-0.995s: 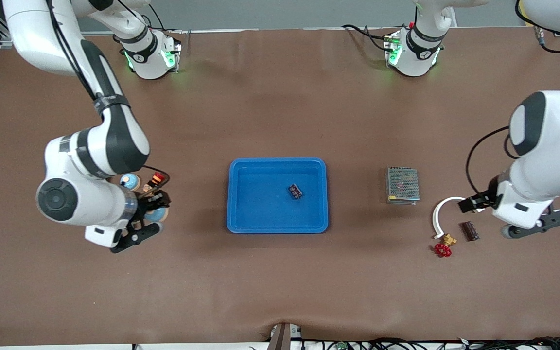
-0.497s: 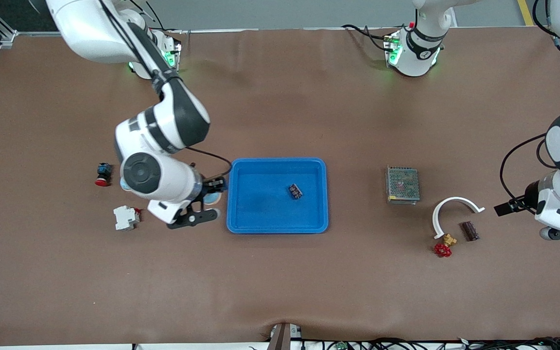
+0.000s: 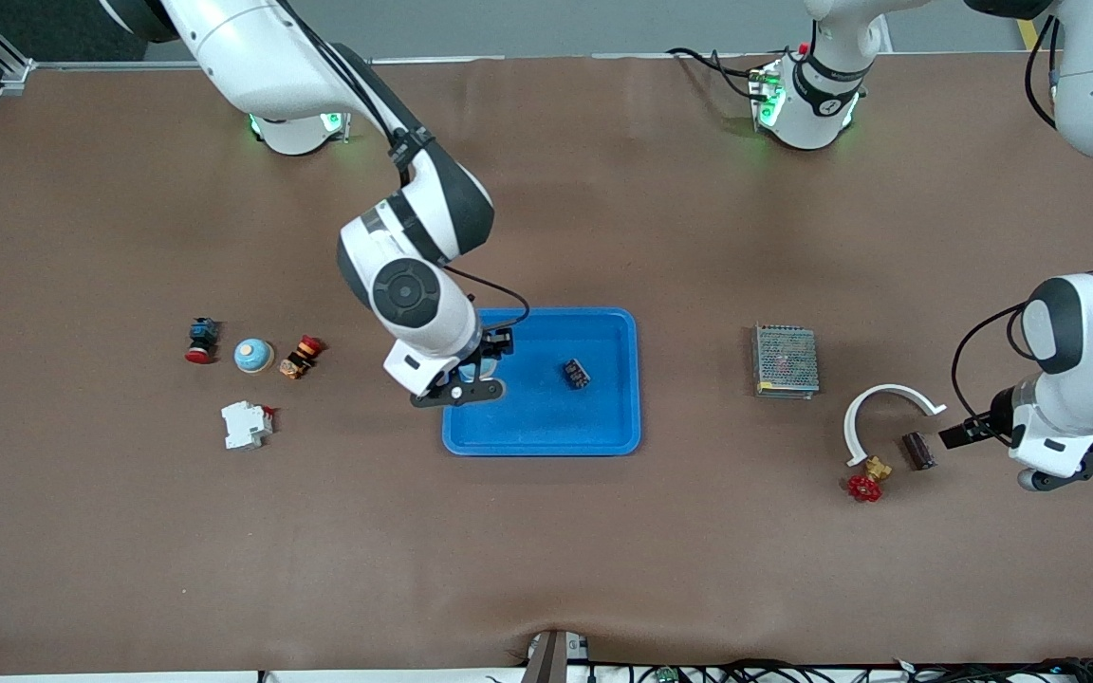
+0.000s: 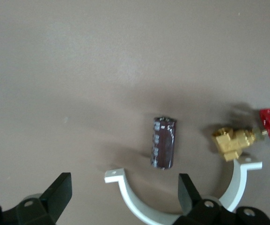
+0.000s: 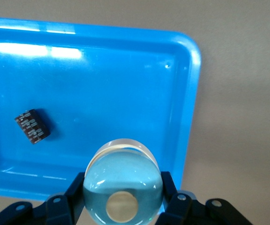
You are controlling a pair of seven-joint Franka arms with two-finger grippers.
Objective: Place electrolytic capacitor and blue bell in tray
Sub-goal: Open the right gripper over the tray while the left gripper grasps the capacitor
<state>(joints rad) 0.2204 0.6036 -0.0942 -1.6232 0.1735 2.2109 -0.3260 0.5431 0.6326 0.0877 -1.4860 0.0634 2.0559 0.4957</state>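
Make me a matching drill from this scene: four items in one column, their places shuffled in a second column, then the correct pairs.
Items:
1. blue bell
2. electrolytic capacitor
3. small dark component
4. grey mesh box

Places:
A. lying inside the blue tray
B. on the table beside the white curved bracket, under the open left gripper
C. held in the right gripper over the tray's rim
D. on the table between the tray and the white curved bracket

Pairs: 1-C, 2-B, 3-A, 4-D
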